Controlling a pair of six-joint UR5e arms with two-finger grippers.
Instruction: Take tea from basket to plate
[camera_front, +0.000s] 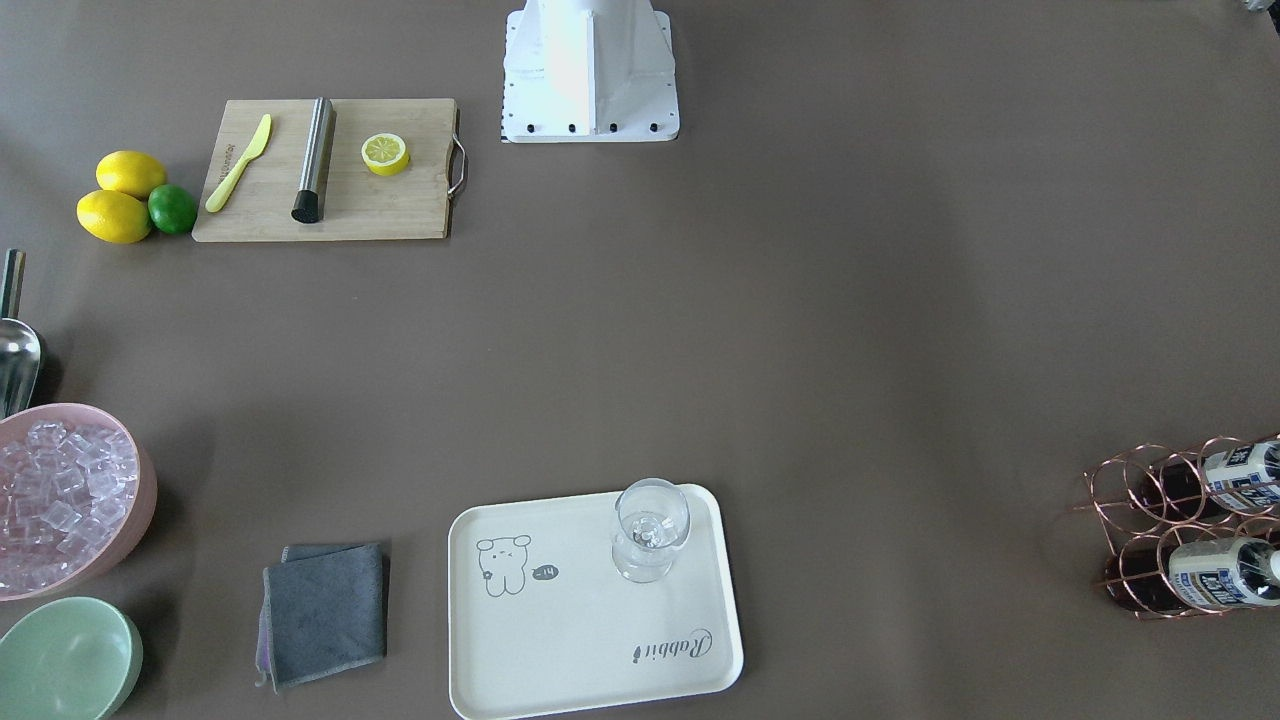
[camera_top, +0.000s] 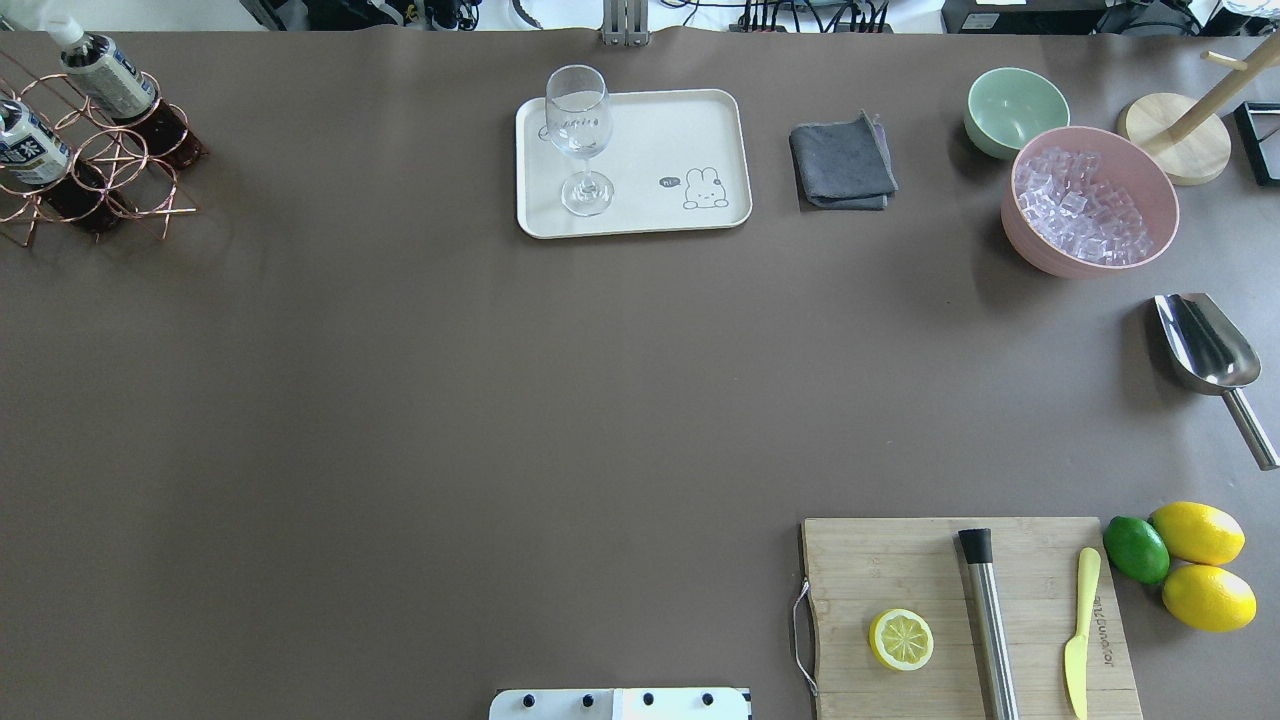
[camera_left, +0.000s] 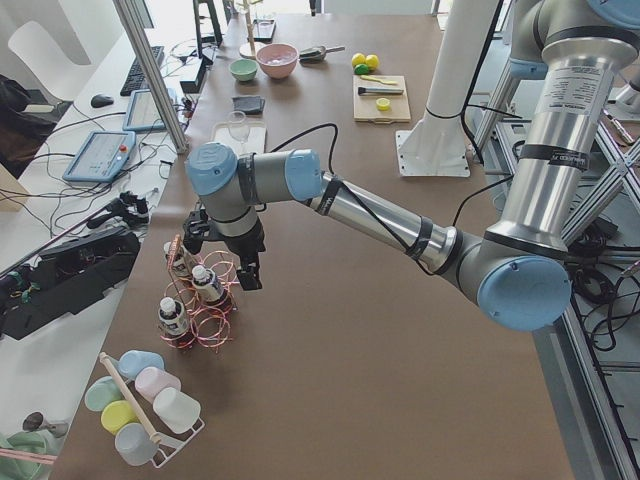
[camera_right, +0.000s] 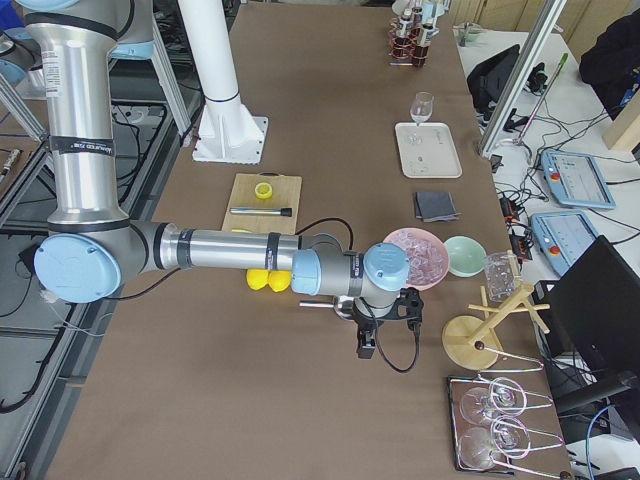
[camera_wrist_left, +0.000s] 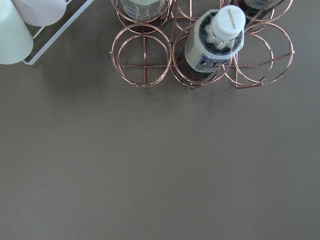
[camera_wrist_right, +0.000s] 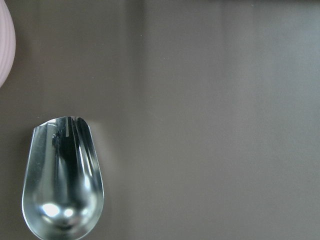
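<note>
The copper wire basket (camera_top: 130, 190) stands at the table's far left corner with tea bottles (camera_top: 100, 75) upright in its cells. In the left wrist view one tea bottle (camera_wrist_left: 215, 42) with a white cap stands in a middle cell of the basket (camera_wrist_left: 145, 55). The left gripper (camera_left: 222, 258) hangs just above the basket (camera_left: 210, 325); I cannot tell whether it is open or shut. The cream plate (camera_top: 640, 130) lies at the far middle. The right gripper (camera_right: 388, 328) hovers over the metal scoop (camera_wrist_right: 62, 180), state unclear.
A wine glass (camera_top: 580, 140) stands on the plate's left part. A grey cloth (camera_top: 842, 162), a mint bowl (camera_top: 1015, 108), and a pink bowl of ice (camera_top: 1090, 200) sit to its right. A wooden board (camera_top: 900, 560) with a lemon half sits near the robot. A rack of pastel cups (camera_left: 140, 400) stands beside the basket.
</note>
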